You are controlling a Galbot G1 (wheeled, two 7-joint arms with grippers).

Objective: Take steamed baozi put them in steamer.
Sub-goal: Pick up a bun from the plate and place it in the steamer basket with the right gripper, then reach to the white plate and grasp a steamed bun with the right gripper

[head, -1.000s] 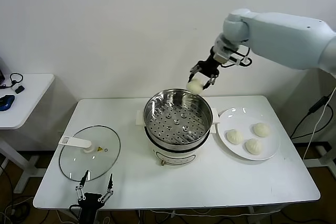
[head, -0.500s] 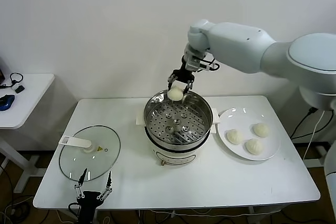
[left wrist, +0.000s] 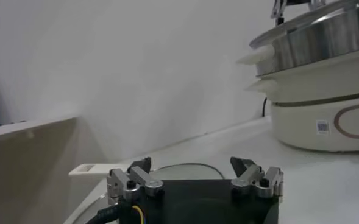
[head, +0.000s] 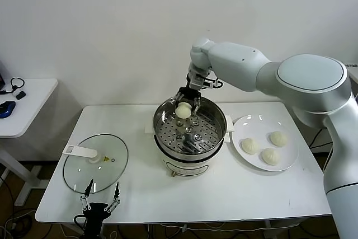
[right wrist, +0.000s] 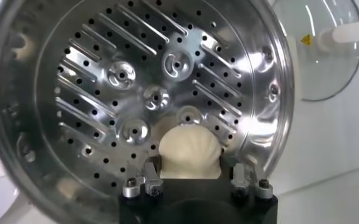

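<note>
Since one second ago the right hand has come mainly down with its bun, from over the steamer's far rim to a place just inside it near 12 o'clock. It is closed only a little on this bun, one finger on each side.

From here the tray lies straight under the bun and toward 5 o'clock, so I judge the coming move is a short way down and a little inward, then a release. The right arm alone is near; the left hand waits at the table edge at 7 o'clock, fingers spread and empty, just beside the lid.

Three more buns lie on the plate at 3 o'clock. Only the head view shows them. The right wrist view shows the grip itself and that no bun is on the visible part of the tray; the left wrist view shows the steamer only from outside.
</note>
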